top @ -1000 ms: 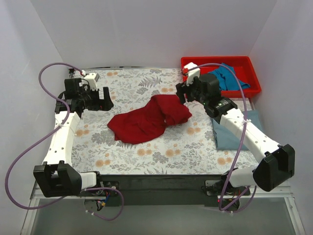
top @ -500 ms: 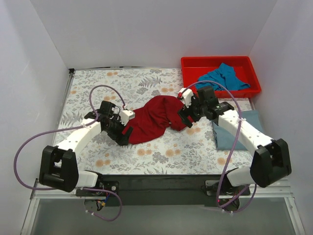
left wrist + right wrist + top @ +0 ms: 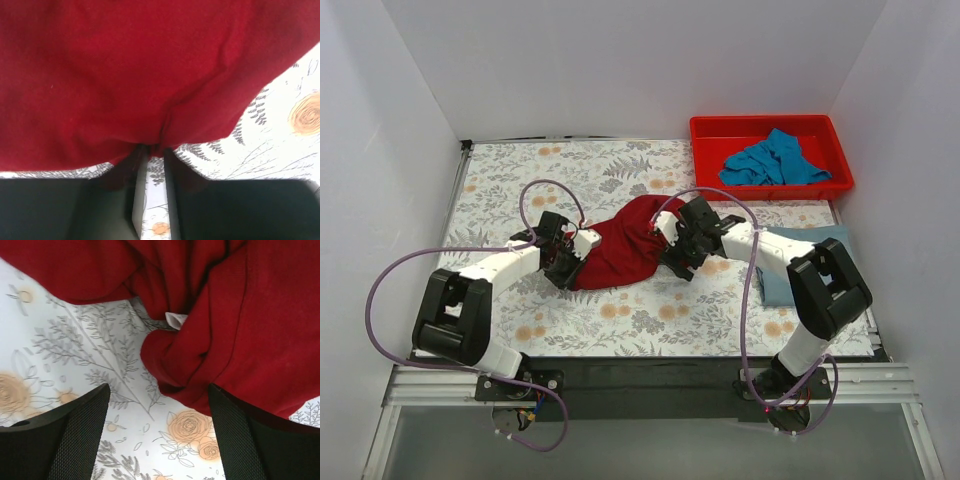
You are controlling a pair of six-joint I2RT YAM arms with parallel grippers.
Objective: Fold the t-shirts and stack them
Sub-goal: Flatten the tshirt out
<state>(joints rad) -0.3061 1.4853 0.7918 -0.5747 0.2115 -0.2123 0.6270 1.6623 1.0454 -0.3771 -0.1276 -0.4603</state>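
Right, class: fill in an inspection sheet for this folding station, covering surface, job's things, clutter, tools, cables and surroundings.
Surface: floral-print table, flat.
Job's things: red shirt crumpled mid-table; teal shirt bunched in the bin; grey-blue shirt lying flat at the right edge, partly hidden by the right arm.
Clutter: nothing seen apart from the bin at the far right corner.
Tools: left tool pinches the red shirt's edge; right tool is open at its other side.
Cables: purple cables loop off both arms; no snag seen.
Surroundings: white walls on three sides.
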